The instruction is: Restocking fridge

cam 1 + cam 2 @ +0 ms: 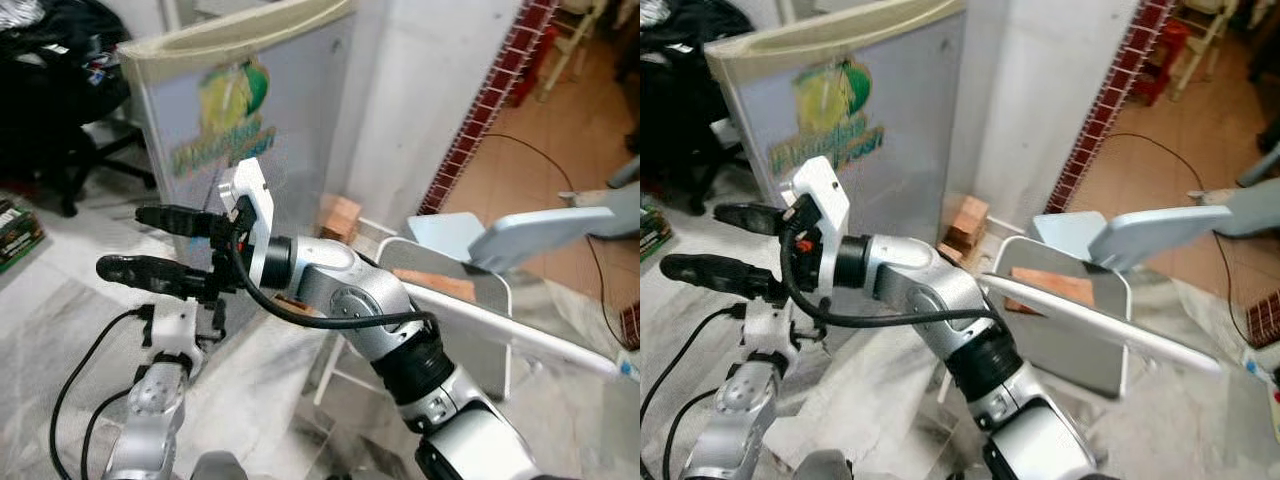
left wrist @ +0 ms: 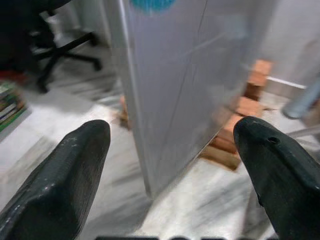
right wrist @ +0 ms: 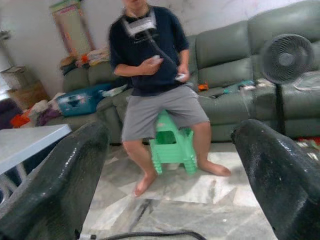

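Observation:
The small fridge point(image 1: 260, 110) stands straight ahead on the floor, its grey door with a green and yellow logo closed. My right arm crosses in front of it. The right gripper point(image 1: 150, 245) points to the left, level with the door's lower half, open with nothing between its fingers. My left arm point(image 1: 165, 370) rises at the lower left, just beneath the right gripper. In the left wrist view the left gripper point(image 2: 172, 130) is open and empty, facing the fridge's point(image 2: 190, 75) lower front corner.
Bricks point(image 1: 340, 215) prop the fridge by the white wall. A white metal frame point(image 1: 500, 330) and a pale blue chair point(image 1: 540, 235) stand to the right. A black office chair point(image 1: 60, 120) is at left. A person point(image 3: 150, 60) sits on a green stool point(image 3: 172, 145) before a sofa, beside a fan point(image 3: 285, 57).

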